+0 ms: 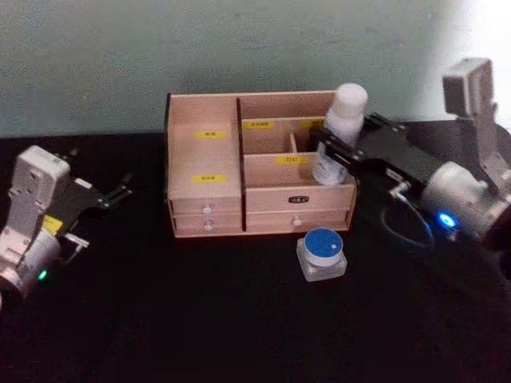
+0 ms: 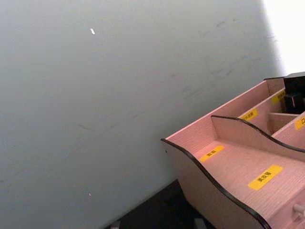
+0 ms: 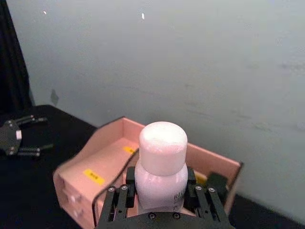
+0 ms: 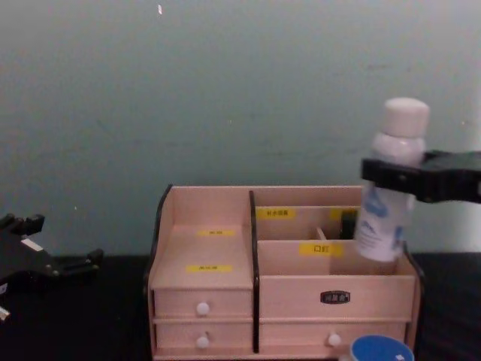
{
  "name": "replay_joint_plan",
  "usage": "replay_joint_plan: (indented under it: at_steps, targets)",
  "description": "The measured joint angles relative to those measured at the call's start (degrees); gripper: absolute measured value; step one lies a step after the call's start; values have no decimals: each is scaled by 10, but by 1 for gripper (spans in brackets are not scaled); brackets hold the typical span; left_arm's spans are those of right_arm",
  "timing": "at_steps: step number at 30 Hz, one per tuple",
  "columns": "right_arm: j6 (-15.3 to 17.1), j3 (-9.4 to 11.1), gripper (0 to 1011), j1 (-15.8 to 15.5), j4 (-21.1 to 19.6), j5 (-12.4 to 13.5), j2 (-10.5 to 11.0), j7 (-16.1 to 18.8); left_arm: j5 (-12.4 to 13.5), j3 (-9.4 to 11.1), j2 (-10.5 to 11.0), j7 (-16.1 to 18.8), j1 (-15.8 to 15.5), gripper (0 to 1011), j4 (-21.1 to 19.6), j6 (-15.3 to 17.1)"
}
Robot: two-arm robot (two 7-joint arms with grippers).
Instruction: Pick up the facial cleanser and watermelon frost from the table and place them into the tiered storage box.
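Observation:
The facial cleanser (image 1: 349,104) is a white bottle with a rounded cap, held nearly upright by my right gripper (image 1: 335,149), which is shut around its body. It hangs over the right end of the tiered storage box (image 1: 204,159), its base level with the front right compartment (image 4: 319,259). The right wrist view shows the bottle (image 3: 162,148) between the fingers (image 3: 118,202) above the box (image 3: 90,162). The watermelon frost (image 1: 322,254), a small pale case with a round blue lid, lies on the table just in front of the box. My left gripper (image 1: 100,215) rests open at the far left.
The black tabletop (image 1: 200,319) stretches in front of the box and to its left. A grey-green wall (image 4: 225,90) stands close behind the box. A dark grey cable (image 1: 399,223) loops under my right wrist.

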Motion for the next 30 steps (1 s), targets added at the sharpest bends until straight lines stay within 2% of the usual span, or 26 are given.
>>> replay_joint_plan:
  at_steps: [8,14,30]
  targets:
    - [-1,-34,600,77,70,-5,-41,5,0,0,0,0,0,1001,0,0]
    - [0,-52,600,122,127,-13,-70,1,0,0,0,0,0,1001,0,0]
    - [-8,-70,600,183,220,-33,-114,-5,0,0,0,0,0,1001,0,0]
